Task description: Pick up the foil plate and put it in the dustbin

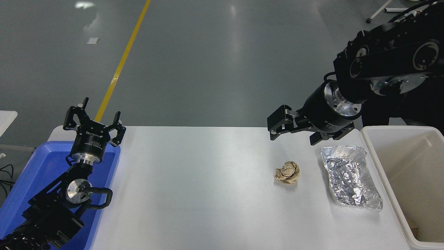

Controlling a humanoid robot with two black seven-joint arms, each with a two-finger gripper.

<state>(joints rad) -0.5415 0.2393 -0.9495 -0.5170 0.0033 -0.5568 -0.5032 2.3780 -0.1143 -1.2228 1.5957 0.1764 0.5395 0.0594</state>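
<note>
– Look, the white worktop (208,180) is smooth and almost bare. What sits closest to us?

– The cream dustbin (381,163) at the right edge, and the blue tray (20,194) on the left with the left claw (94,122) parked over it, fingers spread wide.

– And the foil plate (350,177)?

– Flat on the worktop, just beside the dustbin. It looks very light, thin and crinkly. I think it would bend or squash if you pinch too hard. It is shiny, so maybe slippery too.

– Where would you take hold of it?

– On the rim, I guess, maybe the far end nearest the claw. The middle is too flat to pinch.

– What is that brown lump?

– A paper ball (287,172), near the plate but not touching it.

– And farther back?

– The right claw (295,133) hangs over the far edge, spread apart and holding nothing. Behind it is grey floor with a yellow line (121,62).
</note>
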